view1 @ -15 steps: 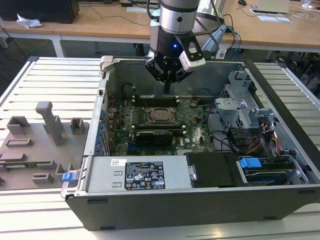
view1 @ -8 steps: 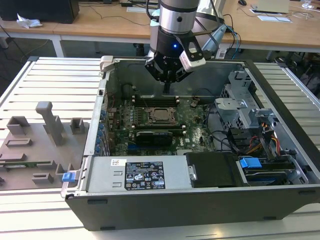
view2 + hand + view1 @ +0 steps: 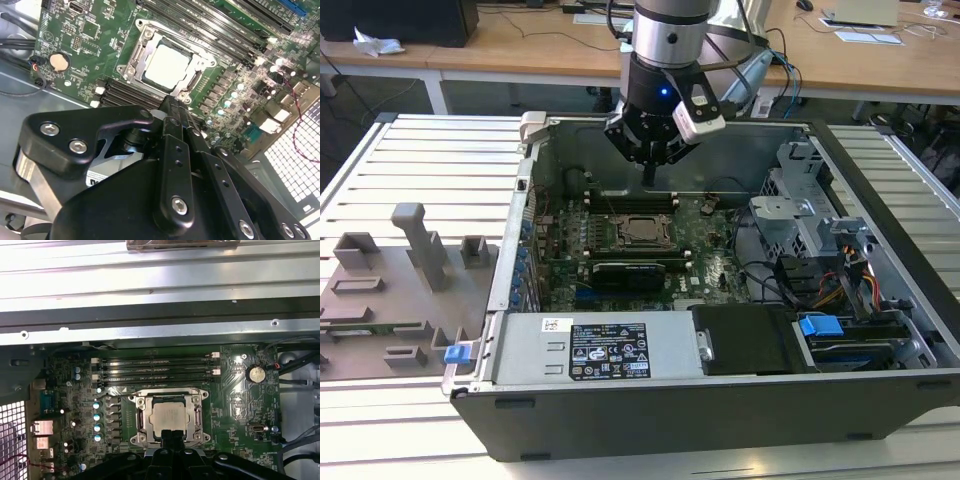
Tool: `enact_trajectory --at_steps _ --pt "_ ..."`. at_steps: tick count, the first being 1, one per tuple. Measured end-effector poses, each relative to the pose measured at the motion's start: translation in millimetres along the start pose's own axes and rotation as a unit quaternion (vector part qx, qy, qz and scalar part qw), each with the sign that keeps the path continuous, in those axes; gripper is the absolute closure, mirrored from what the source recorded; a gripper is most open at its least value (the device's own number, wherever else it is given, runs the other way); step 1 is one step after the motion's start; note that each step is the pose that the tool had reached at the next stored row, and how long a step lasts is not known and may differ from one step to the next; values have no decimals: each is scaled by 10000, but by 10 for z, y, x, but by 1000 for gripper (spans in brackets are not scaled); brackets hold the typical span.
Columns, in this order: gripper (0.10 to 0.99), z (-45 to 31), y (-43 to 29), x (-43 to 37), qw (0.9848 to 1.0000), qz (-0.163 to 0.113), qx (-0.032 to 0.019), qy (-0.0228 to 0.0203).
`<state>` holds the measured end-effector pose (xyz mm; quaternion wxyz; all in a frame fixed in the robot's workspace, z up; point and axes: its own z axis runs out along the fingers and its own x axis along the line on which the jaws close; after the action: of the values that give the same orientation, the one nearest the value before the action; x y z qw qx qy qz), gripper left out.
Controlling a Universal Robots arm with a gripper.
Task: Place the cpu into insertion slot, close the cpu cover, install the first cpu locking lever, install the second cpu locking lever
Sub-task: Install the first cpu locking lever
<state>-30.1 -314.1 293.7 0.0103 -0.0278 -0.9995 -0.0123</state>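
On the slatted metal surface (image 3: 420, 160): one open computer case (image 3: 720, 420), interior facing up. Beside it, at the exterior view's left: a grey tray (image 3: 390, 290) of moulded holders.

Inside the case: a green main board (image 3: 720, 265), flat on the case floor. A long black card (image 3: 630, 272) stands in it, just beside the socket.

Above the board: the robot arm (image 3: 665, 30), pointing down. Its black hand (image 3: 648, 180) has fingers pressed together and grips nothing. In both wrist views the hand (image 3: 175, 102) (image 3: 172, 436) seems to end close to one edge of the socket, but it hangs well above the board, touching nothing.

Socket (image 3: 132, 440) (image 3: 131, 70): square with a silvery rim, set between rows of long black memory slots (image 3: 155, 370).

Cover frame (image 3: 144, 417) (image 3: 150, 47): thin silvery metal, lying flat on the socket around the chip.

Chip (image 3: 642, 229) (image 3: 167, 67) (image 3: 169, 420): pale silver square, seated in the socket, top showing through the frame's window.

Coin battery (image 3: 256, 373) (image 3: 60, 61): round, on the board, well apart from the socket.
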Motion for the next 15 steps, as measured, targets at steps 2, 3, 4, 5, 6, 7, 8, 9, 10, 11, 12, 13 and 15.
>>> enact_trajectory --at_steps 2,3,4,5,6,7,8,9,10,11,12,13,15 --pt "980 1 -2 41 10000 0 0 0" --pt "980 2 -4 68 10000 0 0 0" --pt "980 3 -5 93 10000 0 0 0" --pt "980 3 -7 114 10000 0 0 0" --pt "980 3 -7 129 10000 0 0 0" --pt "980 4 -8 143 10000 0 0 0" --pt "980 5 -10 169 10000 0 0 0" --pt "980 6 -11 188 10000 0 0 0" --pt "980 6 -12 206 10000 1 0 0" --pt "980 7 -13 223 10000 0 0 0" --pt "980 8 -14 240 10000 0 0 -1" --pt "980 10 -15 262 10000 0 0 -1" --pt "980 17 -18 318 10000 0 0 -1"
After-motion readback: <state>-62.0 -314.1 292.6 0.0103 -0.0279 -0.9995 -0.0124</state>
